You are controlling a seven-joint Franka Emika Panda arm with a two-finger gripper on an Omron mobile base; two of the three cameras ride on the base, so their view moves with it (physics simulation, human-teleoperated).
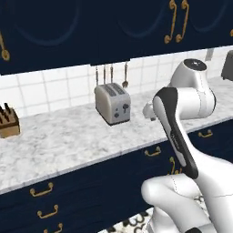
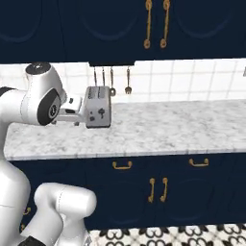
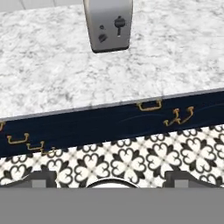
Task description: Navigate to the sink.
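Sink is what the base must reach, and I cannot place it from here; ahead lie a marble counter (image 2: 158,129), a toaster (image 1: 112,103) and a knife block (image 1: 8,122); driving is under way; next, I judge, roll sideways along the cabinets; whether the gripper (image 3: 109,180) is open I cannot tell.

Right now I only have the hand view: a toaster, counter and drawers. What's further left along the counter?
Observer: A wooden knife block stands far left on the counter, well apart from the toaster.
Operator: Anything behind the toaster?
Observer: Utensils hang on the tiled wall just above it.
Operator: And further right?
Observer: In the left base view a dark thing sits at the far right edge, too cropped to identify.
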